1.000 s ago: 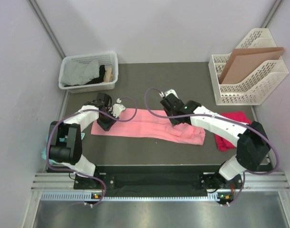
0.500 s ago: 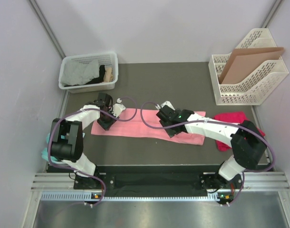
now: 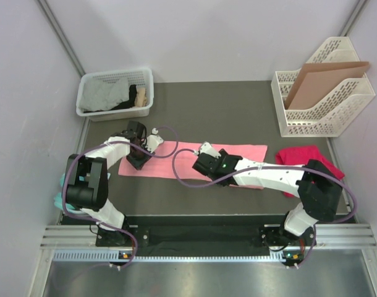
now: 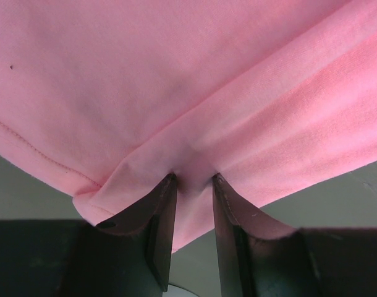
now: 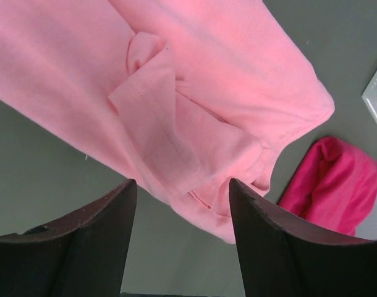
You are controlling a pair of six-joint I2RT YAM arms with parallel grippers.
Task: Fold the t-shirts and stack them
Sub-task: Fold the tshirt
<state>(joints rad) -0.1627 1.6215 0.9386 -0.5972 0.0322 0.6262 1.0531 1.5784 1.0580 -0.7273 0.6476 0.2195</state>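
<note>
Pink t-shirt (image 3: 238, 152) pinched at its left end by the left hand (image 4: 193, 179); right hand (image 5: 180, 182) spread wide, holding nothing.

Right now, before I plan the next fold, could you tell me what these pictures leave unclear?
Top view: the right arm covers the near edge of the pink shirt and part of the red shirt.
Top view: the contents of the basket are too small to name.
Left wrist view: the fold hides how much cloth the left gripper pinches.
Right wrist view: a finger of the right gripper hides the lower edge of the red shirt.
</note>
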